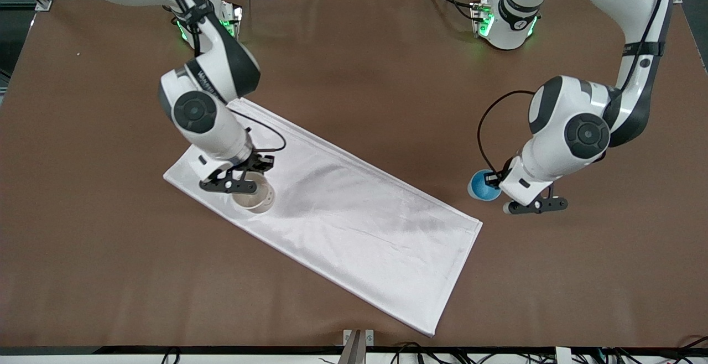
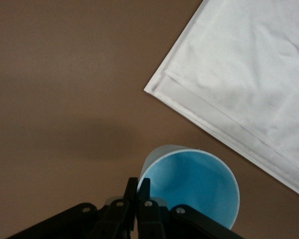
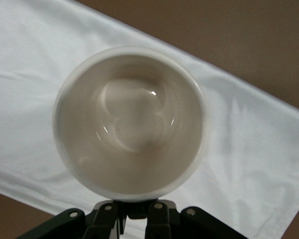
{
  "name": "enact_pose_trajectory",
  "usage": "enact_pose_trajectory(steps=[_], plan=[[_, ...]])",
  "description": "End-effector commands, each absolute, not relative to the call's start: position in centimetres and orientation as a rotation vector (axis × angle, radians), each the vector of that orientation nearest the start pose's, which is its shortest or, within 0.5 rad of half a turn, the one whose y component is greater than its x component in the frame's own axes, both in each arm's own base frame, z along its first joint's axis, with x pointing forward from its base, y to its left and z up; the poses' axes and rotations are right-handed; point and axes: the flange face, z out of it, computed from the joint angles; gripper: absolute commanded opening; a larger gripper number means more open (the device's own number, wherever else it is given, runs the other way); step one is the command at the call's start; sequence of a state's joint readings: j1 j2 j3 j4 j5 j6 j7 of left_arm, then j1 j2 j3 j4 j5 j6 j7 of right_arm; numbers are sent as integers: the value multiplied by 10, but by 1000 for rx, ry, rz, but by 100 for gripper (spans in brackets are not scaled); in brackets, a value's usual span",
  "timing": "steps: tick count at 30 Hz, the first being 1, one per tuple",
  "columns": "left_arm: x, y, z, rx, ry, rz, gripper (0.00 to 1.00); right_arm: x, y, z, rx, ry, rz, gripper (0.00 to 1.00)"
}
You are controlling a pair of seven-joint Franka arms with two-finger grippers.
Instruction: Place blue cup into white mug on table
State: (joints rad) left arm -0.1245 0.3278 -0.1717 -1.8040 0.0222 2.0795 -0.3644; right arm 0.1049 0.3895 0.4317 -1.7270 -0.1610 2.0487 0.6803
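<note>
The white mug (image 1: 254, 199) is above the white cloth at the right arm's end, and I see it from above, empty, in the right wrist view (image 3: 132, 124). My right gripper (image 1: 248, 185) (image 3: 139, 211) is shut on the mug's small black handle. The smiley mark is hidden. The blue cup (image 1: 482, 186) is over the brown table (image 1: 387, 76), just off the cloth's corner toward the left arm's end. My left gripper (image 1: 496, 183) (image 2: 138, 185) is shut on the cup's rim (image 2: 189, 186), one finger inside and one outside. The blue cup is lifted.
The long white cloth (image 1: 343, 214) lies slantwise across the middle of the table, and it also shows in the left wrist view (image 2: 249, 74) and the right wrist view (image 3: 249, 149). Bare brown table surrounds it.
</note>
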Motion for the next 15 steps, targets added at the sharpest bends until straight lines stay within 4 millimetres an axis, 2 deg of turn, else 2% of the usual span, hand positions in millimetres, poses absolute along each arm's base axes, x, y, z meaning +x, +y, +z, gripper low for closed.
enact_pose_trajectory(steps=[1, 4, 8, 11, 15], plan=[[576, -156, 377, -3125, -29, 69, 0, 563, 343, 376, -3135, 195, 30, 0], [571, -136, 387, -3123, 1, 55, 0, 563, 362, 375, -3119, 203, 36, 0], [568, -110, 399, -3122, 54, 37, 0, 541, 414, 371, -3107, 187, 33, 0], [565, -106, 402, -3122, 54, 33, 0, 528, 449, 371, -3089, 207, 25, 0], [563, -109, 404, -3124, 61, 36, 0, 506, 495, 362, -3098, 182, -12, 0]])
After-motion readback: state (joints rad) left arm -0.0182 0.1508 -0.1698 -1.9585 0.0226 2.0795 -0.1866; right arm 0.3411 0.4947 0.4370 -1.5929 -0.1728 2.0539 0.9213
